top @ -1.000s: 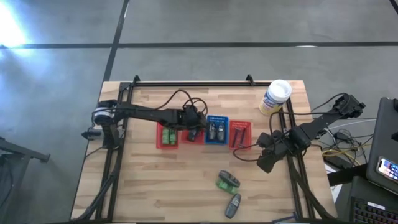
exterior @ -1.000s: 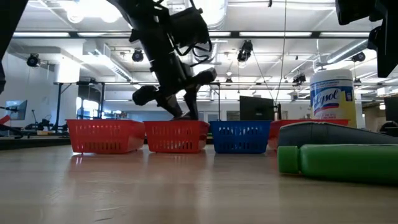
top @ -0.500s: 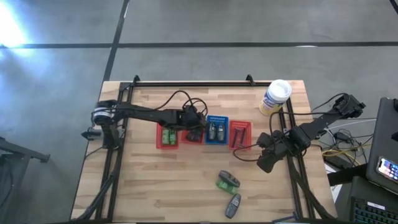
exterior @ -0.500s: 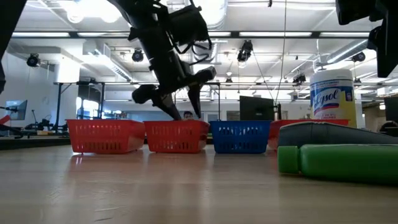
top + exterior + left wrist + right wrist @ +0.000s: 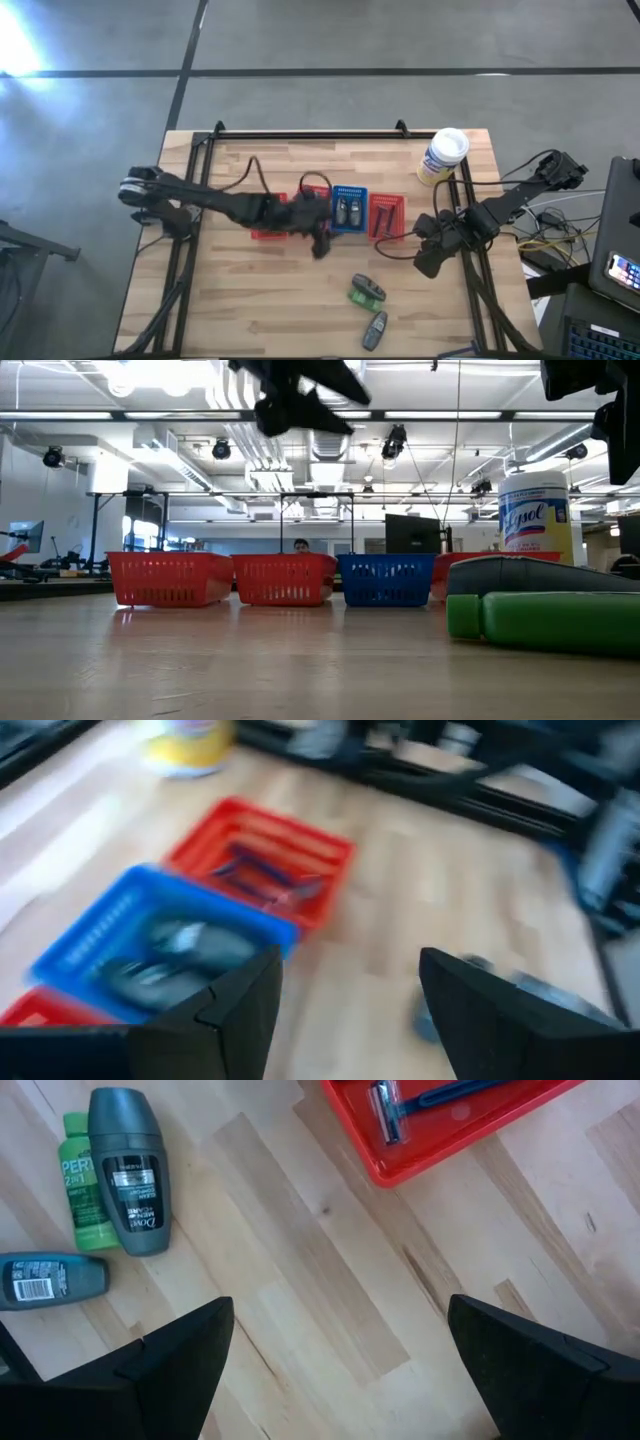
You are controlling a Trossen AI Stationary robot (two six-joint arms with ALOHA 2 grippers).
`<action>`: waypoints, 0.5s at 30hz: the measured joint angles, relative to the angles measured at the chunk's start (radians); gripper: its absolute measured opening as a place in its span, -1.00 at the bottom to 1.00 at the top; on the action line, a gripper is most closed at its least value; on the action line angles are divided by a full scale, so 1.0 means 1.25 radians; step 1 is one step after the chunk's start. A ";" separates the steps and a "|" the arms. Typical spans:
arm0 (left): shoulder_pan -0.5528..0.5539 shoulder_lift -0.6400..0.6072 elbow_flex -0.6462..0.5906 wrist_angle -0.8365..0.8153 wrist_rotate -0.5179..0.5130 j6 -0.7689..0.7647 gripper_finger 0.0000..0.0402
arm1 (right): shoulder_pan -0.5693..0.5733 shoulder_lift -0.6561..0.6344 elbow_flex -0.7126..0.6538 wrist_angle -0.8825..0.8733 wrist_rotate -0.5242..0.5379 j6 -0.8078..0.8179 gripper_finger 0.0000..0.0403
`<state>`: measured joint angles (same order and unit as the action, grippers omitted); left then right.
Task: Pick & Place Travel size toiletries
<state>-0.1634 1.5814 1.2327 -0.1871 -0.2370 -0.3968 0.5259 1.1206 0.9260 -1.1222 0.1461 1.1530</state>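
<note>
**Left end effector open and empty above the basket row; three toiletries loose on the worktop**

From the high view, we see four baskets in a row at the middle of the wooden worktop [image 5: 250, 290]. The left end effector [image 5: 320, 243] sits just in front of that row, near the blue basket [image 5: 349, 210], which holds two grey oval bottles [image 5: 347, 211]. The red basket [image 5: 387, 215] to its right holds razors. Three loose toiletries lie near the front edge: a grey bottle [image 5: 369, 287] touching a green tube [image 5: 360, 298], and another grey bottle [image 5: 374, 331] just in front of them. The right end effector [image 5: 426, 262] waits near the right edge. A white canister [image 5: 441, 156] stands at the back right.

In the low view, we see the left end effector [image 5: 345, 405] raised high above the basket row, its fingers apart with nothing between them. The green tube [image 5: 545, 622] lies close to the camera.

In the left wrist view, we see its two fingers [image 5: 235, 1010] spread wide and empty over the blue basket [image 5: 110, 935] and a red basket [image 5: 265, 855].

In the right wrist view, we see that end effector's fingers [image 5: 175, 1355] wide apart and empty over bare wood, with a razor [image 5: 388, 1110] in the red basket [image 5: 440, 1135], and the green tube [image 5: 78, 1180] beside a grey bottle [image 5: 130, 1170].
</note>
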 joint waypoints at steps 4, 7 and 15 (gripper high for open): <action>-0.062 0.023 0.000 0.064 0.016 0.090 0.20 | 0.000 0.000 0.000 0.000 -0.023 0.009 0.82; -0.086 0.066 0.000 0.105 0.019 0.126 0.20 | 0.013 0.000 -0.001 -0.002 -0.042 0.019 0.82; -0.112 0.238 0.101 0.120 0.105 0.220 0.20 | 0.071 0.000 -0.017 -0.039 -0.064 0.110 0.82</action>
<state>-0.3031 1.8792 1.3587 -0.0366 -0.1061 -0.1215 0.6147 1.1202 0.9043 -1.1709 0.0664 1.2910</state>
